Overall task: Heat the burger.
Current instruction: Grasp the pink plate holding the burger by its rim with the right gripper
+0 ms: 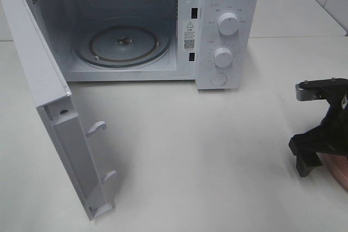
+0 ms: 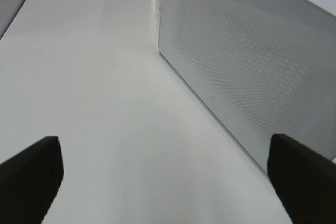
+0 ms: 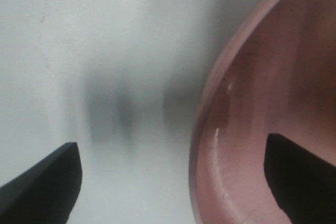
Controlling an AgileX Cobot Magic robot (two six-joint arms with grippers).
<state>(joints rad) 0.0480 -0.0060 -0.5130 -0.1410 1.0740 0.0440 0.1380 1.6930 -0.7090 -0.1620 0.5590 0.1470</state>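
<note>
While the microwave (image 1: 239,4) stands on the white tabletop (image 1: 190,134) with its door (image 1: 38,63) swung wide and the glass turntable (image 1: 122,44) showing inside, the right claw (image 1: 321,150) hangs at the far right of the overhead view. It is spread, with its fingers astride the rim of a pink plate (image 3: 247,129): one over the plate's inside, the other over the tabletop. The left claw (image 2: 165,182), also spread and holding nothing, sits high beside the door's outer face. The burger is out of every camera's sight.
</note>
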